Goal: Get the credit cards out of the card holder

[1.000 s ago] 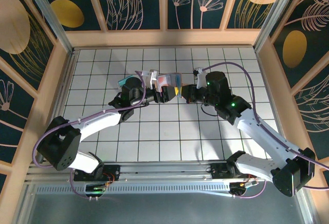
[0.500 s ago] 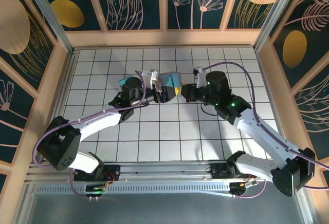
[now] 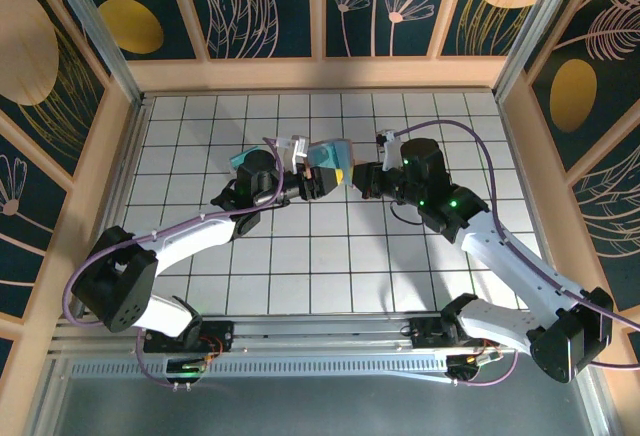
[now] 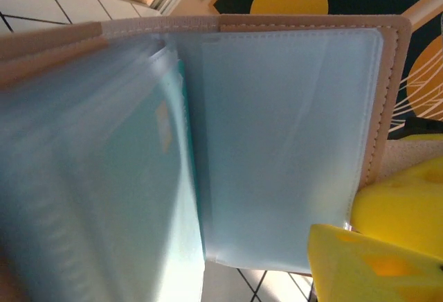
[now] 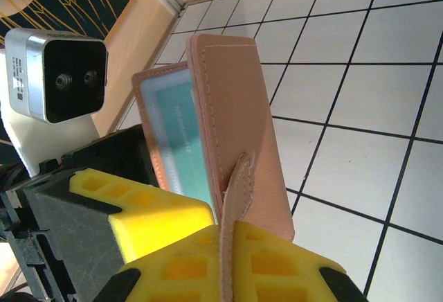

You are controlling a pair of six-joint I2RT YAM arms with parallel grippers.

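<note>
Your right gripper [image 5: 232,246] has its yellow foam pads [image 5: 291,260] pressed together on the closing tab [image 5: 235,191] of the card holder [image 5: 239,122], the strap running straight down between them. Above that pinch, the salmon-tan outer cover stands upright with its broad face toward the right wrist camera, its stitched border plain along the top. Behind it a second leaf fans open, and a teal card [image 5: 181,143] shows through the pale sleeve on its inner face.

One yellow pad [image 5: 142,208] of your left gripper [image 3: 320,174] sits just beside that inner leaf, with the grey wrist camera [image 5: 55,84] above it. The left fingers are still open, not clamped on the leaf.

From the left wrist, the card holder [image 4: 291,136] lies open like a book. Blue-grey clear sleeves are framed by the stitched salmon edge, and the nearer leaves are a blur at left. Two yellow foam blocks [image 4: 377,267] crowd the lower right corner at the holder's bottom edge; whose they are is unclear.

Seen from above, the card holder [image 3: 335,156] sits between the two grippers, the right gripper [image 3: 363,178] at its right side and the left at its left. It is over the far middle of the white gridded tabletop [image 3: 300,256], and both arms reach in from the near corners. The holder's lower edge is clear of the tabletop.
</note>
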